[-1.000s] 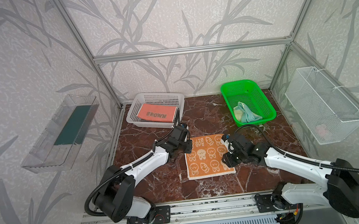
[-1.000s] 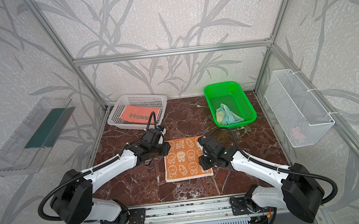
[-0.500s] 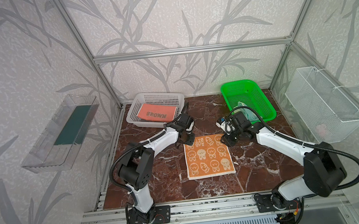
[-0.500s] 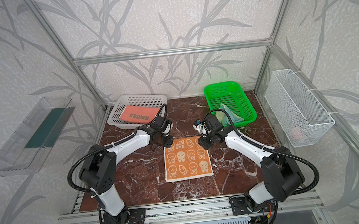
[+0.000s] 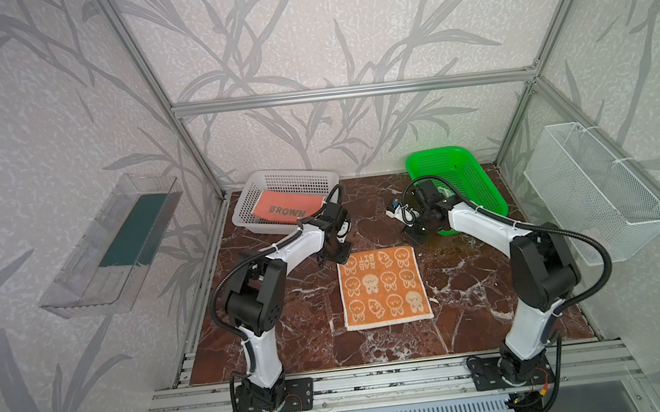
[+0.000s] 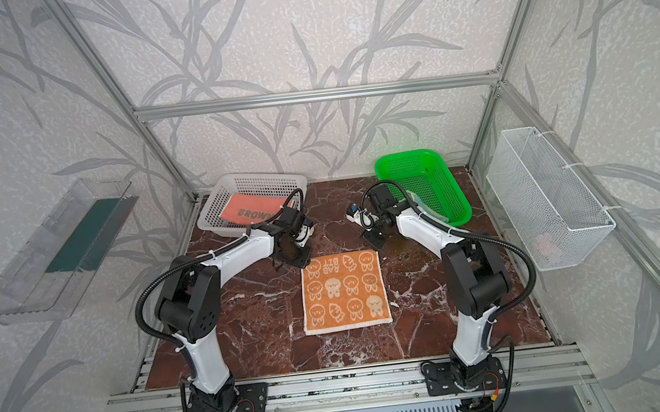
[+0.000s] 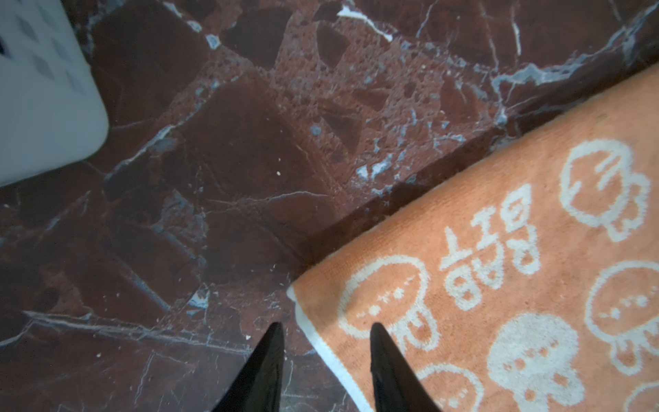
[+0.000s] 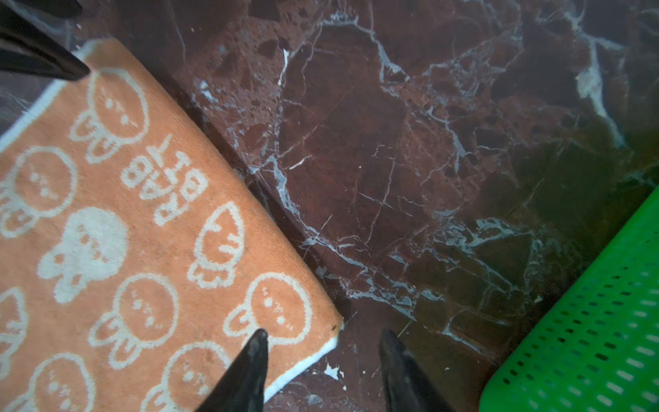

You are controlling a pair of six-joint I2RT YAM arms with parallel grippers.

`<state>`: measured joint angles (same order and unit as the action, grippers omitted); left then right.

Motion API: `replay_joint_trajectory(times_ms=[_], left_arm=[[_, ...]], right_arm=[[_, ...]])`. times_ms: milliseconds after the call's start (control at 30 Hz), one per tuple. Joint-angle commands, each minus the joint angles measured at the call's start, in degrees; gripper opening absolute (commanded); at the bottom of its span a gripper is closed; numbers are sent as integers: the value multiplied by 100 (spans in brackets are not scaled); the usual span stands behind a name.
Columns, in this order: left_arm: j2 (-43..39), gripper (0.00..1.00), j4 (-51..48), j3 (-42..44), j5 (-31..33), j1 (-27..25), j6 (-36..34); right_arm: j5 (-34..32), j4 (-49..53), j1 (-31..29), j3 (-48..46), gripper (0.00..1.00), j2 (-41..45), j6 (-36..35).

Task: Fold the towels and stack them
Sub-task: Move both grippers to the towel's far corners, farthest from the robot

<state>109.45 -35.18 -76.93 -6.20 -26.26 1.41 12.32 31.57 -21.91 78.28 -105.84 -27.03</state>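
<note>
Our left claw and right claw sit open, empty, at the towel's far corners. If we pinch too little, one may slip.

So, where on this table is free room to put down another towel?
Bare marble lies between the orange towel and the front rail, and between that towel and the right arm. The strip between white basket and green basket is bare too. Crowded: the towel's far corners, under the left gripper and right gripper.
</note>
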Motion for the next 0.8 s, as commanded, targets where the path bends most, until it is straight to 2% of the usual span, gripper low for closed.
replay_joint_trajectory(times_ms=[0,400,767], left_arm=[[84,40,165,-51,-101,62,-175],[547,37,133,-247,-136,104,-251],[718,26,29,-263,-96,105,-251]], right_arm=[[-109,468,59,289,51,-275,-361],[-238,647,161,648,51,-831,-908],[-111,832,187,884,51,-990,-1461]])
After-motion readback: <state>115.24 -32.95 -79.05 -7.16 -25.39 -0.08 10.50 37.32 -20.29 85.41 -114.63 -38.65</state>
